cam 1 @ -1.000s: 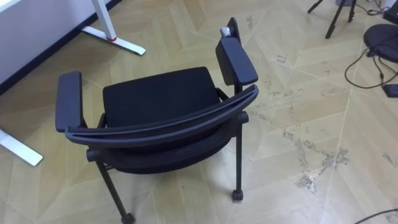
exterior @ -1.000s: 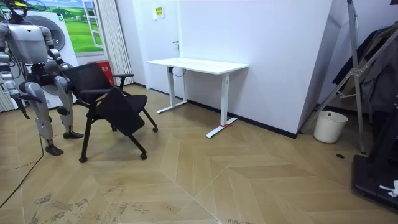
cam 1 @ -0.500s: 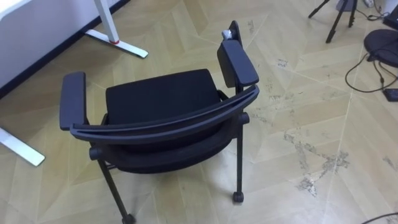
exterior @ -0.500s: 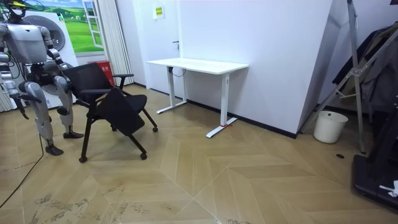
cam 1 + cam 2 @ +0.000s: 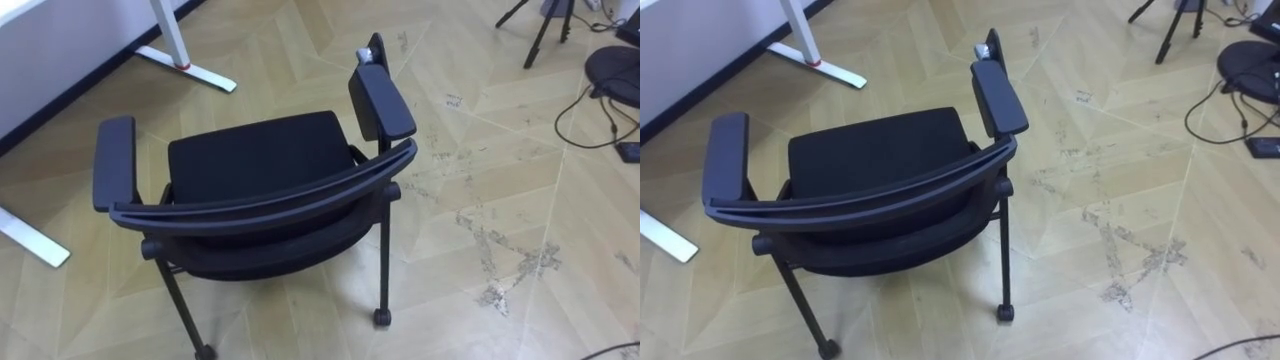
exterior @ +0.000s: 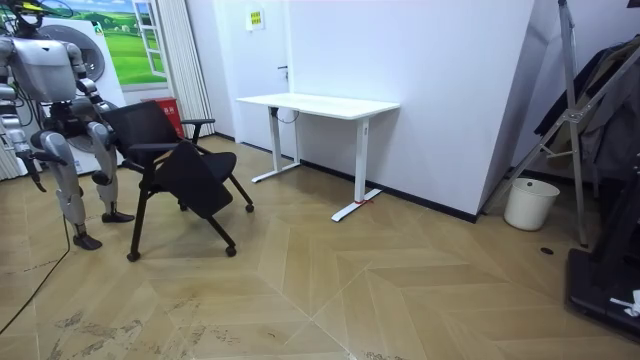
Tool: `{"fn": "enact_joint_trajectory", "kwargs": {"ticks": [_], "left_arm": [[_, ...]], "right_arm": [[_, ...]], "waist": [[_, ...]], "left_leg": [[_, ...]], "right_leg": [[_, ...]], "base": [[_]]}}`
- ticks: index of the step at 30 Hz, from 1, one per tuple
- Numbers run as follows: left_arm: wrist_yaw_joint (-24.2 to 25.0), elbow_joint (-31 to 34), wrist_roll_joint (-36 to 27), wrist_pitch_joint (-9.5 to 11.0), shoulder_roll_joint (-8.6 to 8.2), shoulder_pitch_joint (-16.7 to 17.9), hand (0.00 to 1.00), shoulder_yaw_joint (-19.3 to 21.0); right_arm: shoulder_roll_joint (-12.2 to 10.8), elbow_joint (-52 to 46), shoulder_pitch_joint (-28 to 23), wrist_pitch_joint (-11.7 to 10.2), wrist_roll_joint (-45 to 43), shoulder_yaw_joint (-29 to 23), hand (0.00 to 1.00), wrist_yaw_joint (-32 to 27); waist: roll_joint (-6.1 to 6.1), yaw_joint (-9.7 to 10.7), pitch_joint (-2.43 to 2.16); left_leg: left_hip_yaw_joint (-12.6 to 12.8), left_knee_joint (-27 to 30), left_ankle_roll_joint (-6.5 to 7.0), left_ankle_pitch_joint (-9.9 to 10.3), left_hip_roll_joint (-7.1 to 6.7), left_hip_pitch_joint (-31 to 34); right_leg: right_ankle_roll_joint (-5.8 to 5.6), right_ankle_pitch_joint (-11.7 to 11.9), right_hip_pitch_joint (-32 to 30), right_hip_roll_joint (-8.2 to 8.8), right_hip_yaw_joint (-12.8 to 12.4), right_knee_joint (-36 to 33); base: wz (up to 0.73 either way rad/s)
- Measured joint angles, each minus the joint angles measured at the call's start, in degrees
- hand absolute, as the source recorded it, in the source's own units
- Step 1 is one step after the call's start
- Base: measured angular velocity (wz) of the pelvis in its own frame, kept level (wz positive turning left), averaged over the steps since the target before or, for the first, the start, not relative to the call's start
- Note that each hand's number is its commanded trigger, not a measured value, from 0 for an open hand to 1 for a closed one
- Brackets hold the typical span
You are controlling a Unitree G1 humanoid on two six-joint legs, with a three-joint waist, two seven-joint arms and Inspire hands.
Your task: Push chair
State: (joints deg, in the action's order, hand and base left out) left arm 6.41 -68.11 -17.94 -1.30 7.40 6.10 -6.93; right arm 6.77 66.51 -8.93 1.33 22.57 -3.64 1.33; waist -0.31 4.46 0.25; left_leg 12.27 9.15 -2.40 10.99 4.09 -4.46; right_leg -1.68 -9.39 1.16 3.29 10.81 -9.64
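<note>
The wood floor is the biggest thing, with scuff marks at 3 o'clock from the chair. The white desk stands at 12 o'clock in the room view. The black chair sits in the middle of the eye views. Its curved back is nearest the robot and its seat points to 12 o'clock. It stands apart from the desk. In the room view the robot stands just behind it, at 9 o'clock. A white bin sits at 3 o'clock. Dark stand legs show at 1 o'clock, and a cable at 2 o'clock. The right hand hangs low. The left hand hangs down too. The right hand is open. I cannot tell how the left hand is held.
</note>
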Motion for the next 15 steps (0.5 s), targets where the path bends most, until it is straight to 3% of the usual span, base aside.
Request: {"fn": "enact_joint_trajectory", "kwargs": {"ticks": [7,15], "left_arm": [[-4.83,0.79,0.12,0.04,-0.03,0.74,0.00,0.35],[-12.22,1.35,0.23,0.11,0.12,1.41,0.00,3.69]], "right_arm": [[-0.07,0.23,-0.13,-0.04,0.09,0.03,0.00,-1.44],[0.02,0.89,-0.04,-0.11,0.14,0.04,0.00,-1.99]], "waist": [[0.07,-0.01,-0.05],[0.24,-0.12,0.15]], "left_leg": [[-0.32,0.03,0.00,0.00,0.03,-0.43],[-0.29,0.03,-0.04,0.03,0.04,-1.72]], "right_leg": [[0.02,-0.01,0.46,-0.01,0.04,-0.05],[0.03,-0.02,1.93,-0.02,0.17,0.08]], "base": [[0.00],[0.02]]}}
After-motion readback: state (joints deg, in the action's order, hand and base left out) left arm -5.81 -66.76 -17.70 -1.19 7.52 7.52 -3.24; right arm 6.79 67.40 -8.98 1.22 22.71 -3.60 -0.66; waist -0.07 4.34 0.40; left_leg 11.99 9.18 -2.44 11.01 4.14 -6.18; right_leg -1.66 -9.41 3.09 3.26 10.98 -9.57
